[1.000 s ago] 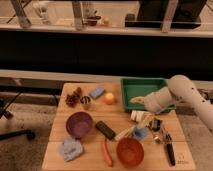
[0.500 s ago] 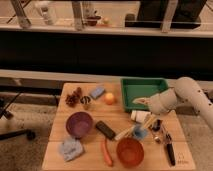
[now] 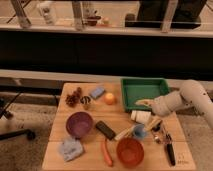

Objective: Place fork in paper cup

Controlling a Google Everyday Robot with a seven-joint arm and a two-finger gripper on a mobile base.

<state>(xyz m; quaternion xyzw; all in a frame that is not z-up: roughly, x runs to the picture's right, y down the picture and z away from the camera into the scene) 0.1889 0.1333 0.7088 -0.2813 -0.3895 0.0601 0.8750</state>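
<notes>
At the near edge of the desk (image 3: 56, 159) lie a grey cloth (image 3: 70, 148), a carrot (image 3: 106, 152) and an orange bowl (image 3: 130, 151), the bowl almost at the rim. Right of the bowl a black-handled tool (image 3: 169, 151) lies along the right edge. Just behind it is a cluster of metal utensils (image 3: 159, 135); the fork cannot be picked out among them. A blue cup (image 3: 139, 131) stands just left of them, with a purple bowl (image 3: 79, 124) well to the left. The paper cup (image 3: 140, 116) sits just behind the blue cup, in front of the green tray (image 3: 145, 82). Bare wood lies left of the paper cup, toward the orange fruit (image 3: 109, 98). The end effector (image 3: 142, 103) hangs over the tray's near rim, just beyond the paper cup; it is spread open. Since half a second ago it has barely shifted, while the arm (image 3: 192, 95) has moved slightly toward the right edge.
</notes>
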